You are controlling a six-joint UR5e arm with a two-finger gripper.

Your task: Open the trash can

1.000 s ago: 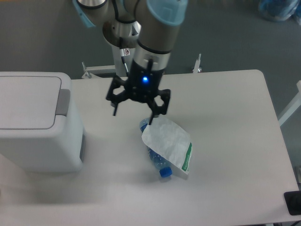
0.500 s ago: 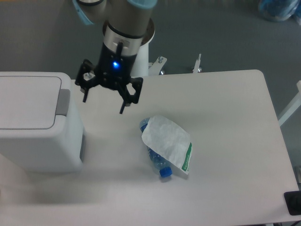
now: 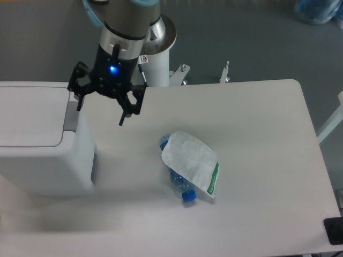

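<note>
The trash can (image 3: 37, 144) is a large boxy white bin at the left edge of the table, its flat white lid shut. Its grey push tab (image 3: 71, 115) runs along the lid's right side. My gripper (image 3: 100, 114) hangs open and empty just right of the tab, above the bin's right edge. One fingertip (image 3: 79, 106) is over the tab's top end, the other (image 3: 121, 121) is over the table. I cannot tell whether the finger touches the tab.
A blue-capped plastic bottle (image 3: 181, 187) lies on the white table (image 3: 257, 160), partly under a white pouch with a green edge (image 3: 193, 163). The arm's white mounting post (image 3: 158, 59) stands behind the table's far edge.
My open gripper has moved left, from above the pouch and bottle to the trash can's right edge by the grey tab. The trash can, bottle and pouch have not moved.
</note>
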